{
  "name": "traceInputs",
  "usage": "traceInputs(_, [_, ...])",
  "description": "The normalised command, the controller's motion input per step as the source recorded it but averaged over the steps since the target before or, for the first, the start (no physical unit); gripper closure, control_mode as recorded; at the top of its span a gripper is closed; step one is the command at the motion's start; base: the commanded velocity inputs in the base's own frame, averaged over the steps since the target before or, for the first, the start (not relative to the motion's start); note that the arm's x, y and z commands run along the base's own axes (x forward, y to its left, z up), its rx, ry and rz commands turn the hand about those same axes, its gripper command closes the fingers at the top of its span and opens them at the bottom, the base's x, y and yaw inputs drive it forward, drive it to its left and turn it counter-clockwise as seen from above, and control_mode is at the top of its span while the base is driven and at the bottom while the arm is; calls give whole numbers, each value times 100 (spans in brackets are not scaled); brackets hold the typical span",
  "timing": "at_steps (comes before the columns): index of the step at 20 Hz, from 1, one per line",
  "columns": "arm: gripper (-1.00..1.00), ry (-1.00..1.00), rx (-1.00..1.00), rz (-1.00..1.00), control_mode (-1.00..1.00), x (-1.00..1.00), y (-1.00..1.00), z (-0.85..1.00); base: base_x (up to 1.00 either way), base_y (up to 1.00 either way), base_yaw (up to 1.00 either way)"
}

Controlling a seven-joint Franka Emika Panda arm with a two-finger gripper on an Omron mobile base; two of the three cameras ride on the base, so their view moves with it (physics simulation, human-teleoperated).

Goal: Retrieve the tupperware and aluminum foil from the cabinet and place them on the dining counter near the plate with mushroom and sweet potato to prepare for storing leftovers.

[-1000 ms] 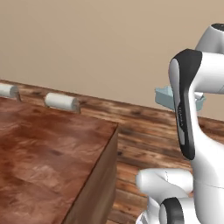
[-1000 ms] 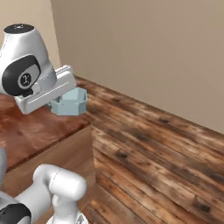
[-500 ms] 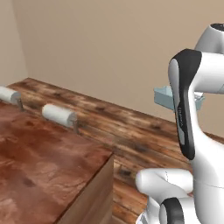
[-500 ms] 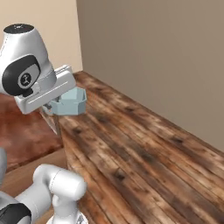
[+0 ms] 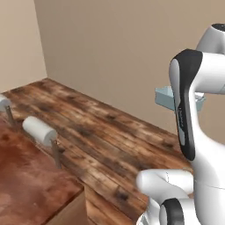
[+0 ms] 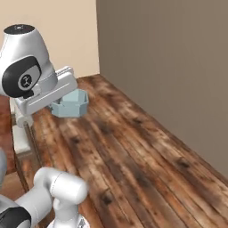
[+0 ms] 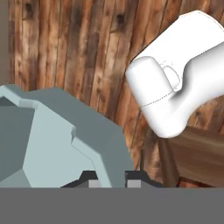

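My gripper (image 7: pixel 109 178) is shut on the pale blue tupperware (image 7: pixel 52 135), whose rim sits between the two dark fingertips (image 7: pixel 89 176). From the base the tupperware (image 6: pixel 71 103) hangs in the air in front of the white hand, well above the plank floor. In the left base view one end of the tupperware (image 5: pixel 164 97) pokes out from behind the upright forearm. A corner of the reddish-brown dining counter (image 5: pixel 26 184) lies at the lower left. The aluminum foil, the cabinet and the plate are out of view.
Two white round stools (image 5: pixel 39 128) on thin posts stand along the counter's far edge; both stools are off to the left, away from the hand. Beige walls meet in a corner (image 6: pixel 97 40) ahead. Wooden plank floor (image 6: pixel 133 156) stretches to the right.
The whole picture has shifted: the base has turned, so the counter slid to the lower left and the wall corner came into view. The tupperware stays gripped in the same pose.
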Motion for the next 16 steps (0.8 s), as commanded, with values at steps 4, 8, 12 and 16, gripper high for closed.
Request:
traceInputs(4, [100, 0, 0, 0, 100, 0, 0, 0, 100, -63, 50])
traceInputs(8, [100, 0, 0, 0, 100, 0, 0, 0, 100, -42, 59])
traceInputs(12, [100, 0, 0, 0, 100, 0, 0, 0, 100, -34, 62])
traceInputs(16, [100, 0, 0, 0, 100, 0, 0, 0, 100, -24, 66])
